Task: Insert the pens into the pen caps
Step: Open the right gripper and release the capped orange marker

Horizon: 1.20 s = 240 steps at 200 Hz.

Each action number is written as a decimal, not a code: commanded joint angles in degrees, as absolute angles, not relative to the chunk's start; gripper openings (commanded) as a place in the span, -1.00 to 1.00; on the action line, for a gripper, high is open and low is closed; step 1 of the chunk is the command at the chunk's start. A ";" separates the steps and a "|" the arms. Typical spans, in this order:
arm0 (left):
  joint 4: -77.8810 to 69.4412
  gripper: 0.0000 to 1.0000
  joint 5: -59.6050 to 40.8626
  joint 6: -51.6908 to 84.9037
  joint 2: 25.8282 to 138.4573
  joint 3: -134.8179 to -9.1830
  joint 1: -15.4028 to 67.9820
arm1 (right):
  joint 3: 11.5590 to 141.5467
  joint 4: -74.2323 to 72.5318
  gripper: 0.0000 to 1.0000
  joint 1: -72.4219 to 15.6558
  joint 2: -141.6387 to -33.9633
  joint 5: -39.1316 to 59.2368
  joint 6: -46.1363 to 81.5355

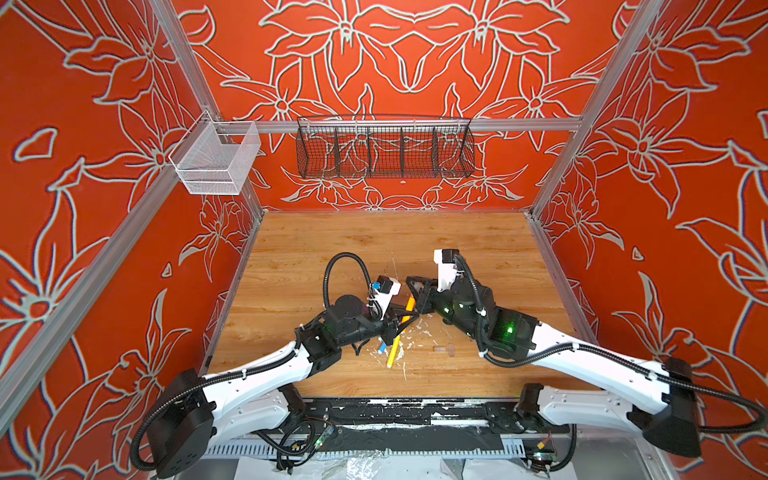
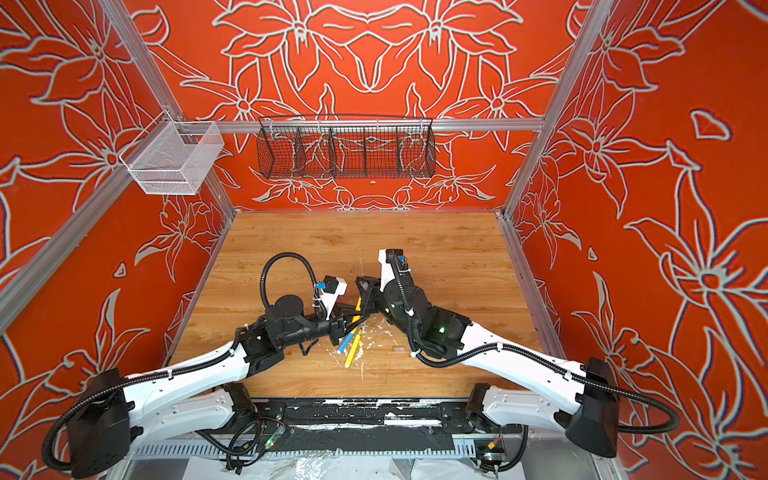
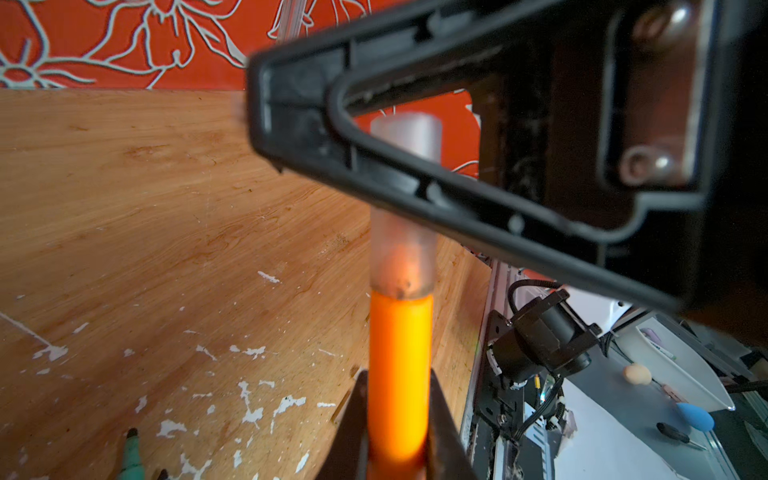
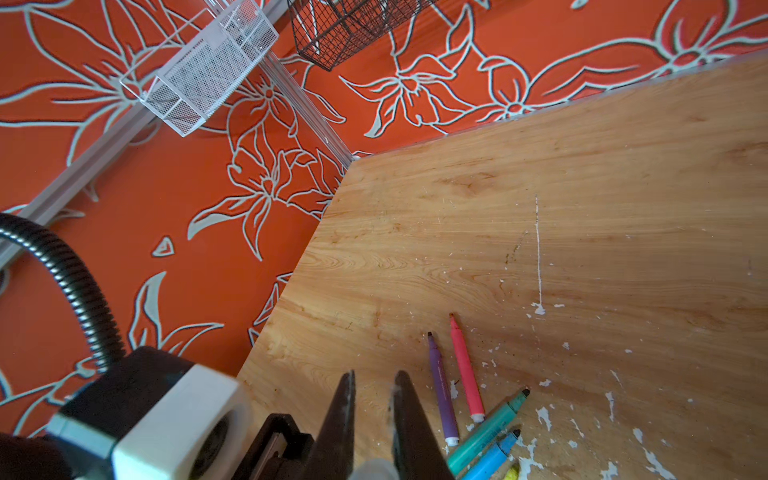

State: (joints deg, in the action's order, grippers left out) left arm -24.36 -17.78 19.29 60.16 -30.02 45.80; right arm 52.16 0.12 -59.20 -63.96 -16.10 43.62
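Two robot arms meet over the middle of a wooden table (image 1: 415, 241) flecked with white chips, inside a booth with orange flowered walls. The left gripper (image 3: 395, 376) is clamped on the body of an orange pen (image 3: 399, 332), holding it off the table and pointing towards the other arm. A clear cap (image 3: 404, 249) sits over the pen's tip, and orange shows through its lower part. The right gripper (image 4: 372, 376) pinches this cap between its black fingers (image 3: 415, 187), one of which crosses in front of the cap in the left wrist view. On the table below the grippers a yellow pen (image 1: 394, 351) and a blue pen (image 1: 381, 349) lie side by side. The right wrist view shows more loose, uncapped pens close together: a purple pen (image 4: 442, 395) and a pink pen (image 4: 466, 370) nearly parallel, then a green pen (image 4: 490, 428) just beside the blue one. A spare clear cap (image 1: 439, 349) lies to the right of the yellow pen, apart from it. On the back wall hangs a black wire basket (image 1: 384, 149) split into compartments, and a white mesh basket (image 1: 216, 162) hangs in the left corner. Only the wall pattern shows through both.
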 commanded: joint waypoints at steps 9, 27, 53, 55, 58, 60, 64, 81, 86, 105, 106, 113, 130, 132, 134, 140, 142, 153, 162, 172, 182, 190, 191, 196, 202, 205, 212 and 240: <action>-25.66 -1.00 -11.01 17.13 58.42 -32.37 45.48 | 50.74 4.75 -1.00 -63.11 -65.12 -18.05 47.14; -25.73 -1.00 -3.27 16.62 58.18 -32.99 45.53 | 52.11 8.45 -1.00 -64.15 -66.34 -20.23 48.84; -24.31 -1.00 4.21 14.90 58.82 -36.97 45.53 | 50.38 5.73 -1.00 -64.74 -66.82 -18.65 50.24; -24.23 -1.00 4.52 14.86 58.85 -37.30 45.53 | 50.23 5.39 -1.00 -64.83 -66.85 -18.51 50.27; -24.09 -1.00 4.83 14.77 58.88 -37.80 45.53 | 49.98 5.05 -1.00 -64.90 -66.74 -18.32 50.34; -24.06 -1.00 4.94 14.77 58.93 -38.19 45.53 | 49.83 4.84 -1.00 -64.98 -66.69 -18.23 50.49; -24.16 -1.00 5.08 14.63 58.97 -38.83 45.53 | 49.46 4.21 -1.00 -65.15 -66.54 -17.87 50.56; -24.91 -1.00 5.18 14.76 59.50 -41.27 45.53 | 47.59 1.04 -1.00 -66.11 -65.75 -16.74 50.32; -25.24 -1.00 5.19 14.85 59.71 -42.02 45.53 | 47.36 0.84 -1.00 -66.53 -65.53 -16.47 50.28; -25.75 -1.00 5.06 14.85 60.66 -45.34 45.44 | 46.56 0.73 -1.00 -67.95 -65.17 -15.70 50.30; -25.71 -1.00 4.99 14.85 60.70 -45.52 45.44 | 46.44 0.63 -1.00 -68.08 -65.10 -15.63 50.29; -25.71 -1.00 4.25 14.72 60.98 -46.85 45.44 | 45.51 -0.26 -1.00 -68.57 -64.90 -15.20 50.59; -25.26 -1.00 1.85 14.75 61.51 -49.88 45.44 | 43.61 -2.26 -1.00 -69.29 -64.64 -13.56 51.22; -25.30 -1.00 1.67 14.72 61.59 -50.11 45.44 | 43.42 -2.43 -1.00 -69.38 -64.63 -13.37 51.24; -25.27 -1.00 1.49 14.73 61.58 -50.34 45.44 | 43.33 -2.52 -1.00 -69.46 -64.65 -13.10 51.26; -25.46 -1.00 1.26 14.76 61.45 -51.00 45.46 | 43.17 -2.55 -1.00 -69.73 -64.68 -12.58 51.32; -25.53 -1.00 1.17 14.79 61.42 -51.20 45.45 | 43.16 -2.55 -1.00 -69.86 -64.69 -12.40 51.30; -26.00 -1.00 1.14 14.73 61.19 -52.00 45.44 | 42.89 -2.48 -1.00 -70.88 -64.78 -11.89 51.29; -26.26 -1.00 1.22 14.50 61.01 -52.60 45.44 | 42.70 -2.29 -1.00 -71.89 -65.00 -12.02 51.19; -26.35 -1.00 1.48 14.16 60.95 -53.23 45.44 | 42.30 -2.28 -1.00 -73.03 -65.03 -12.04 51.40; -26.10 -1.00 1.90 13.85 61.08 -54.15 45.44 | 41.54 -2.97 -1.00 -74.01 -65.05 -11.89 51.80; -25.90 -1.00 2.40 13.56 61.17 -54.64 45.44 | 40.83 -4.00 -1.00 -74.86 -65.17 -11.88 52.17; -25.91 -1.00 2.39 13.55 61.17 -54.65 45.44 | 40.72 -4.20 -1.00 -74.96 -65.24 -11.87 52.23; -26.28 -1.00 2.50 13.27 61.17 -54.67 45.44 | 40.33 -5.10 -1.00 -75.47 -65.43 -11.72 52.42; -27.02 -1.00 2.78 13.03 61.12 -54.51 45.44 | 40.27 -5.65 -1.00 -75.98 -65.90 -11.50 52.47; -27.51 -1.00 3.00 12.94 61.14 -54.37 45.44 | 40.35 -5.64 -1.00 -76.17 -66.06 -11.48 52.40; -28.34 -1.00 3.62 12.67 61.00 -54.25 45.44 | 40.74 -5.14 -1.00 -76.61 -66.48 -11.89 52.22; -27.37 -1.00 5.13 12.11 59.86 -54.13 45.44 | 41.42 -1.30 -1.00 -76.83 -64.80 -16.40 51.49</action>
State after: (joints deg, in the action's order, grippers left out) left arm 1.37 -9.69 10.28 61.71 -46.92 48.38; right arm 44.80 -16.34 -67.64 -63.00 -34.83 48.25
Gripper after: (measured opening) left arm 0.141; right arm 0.165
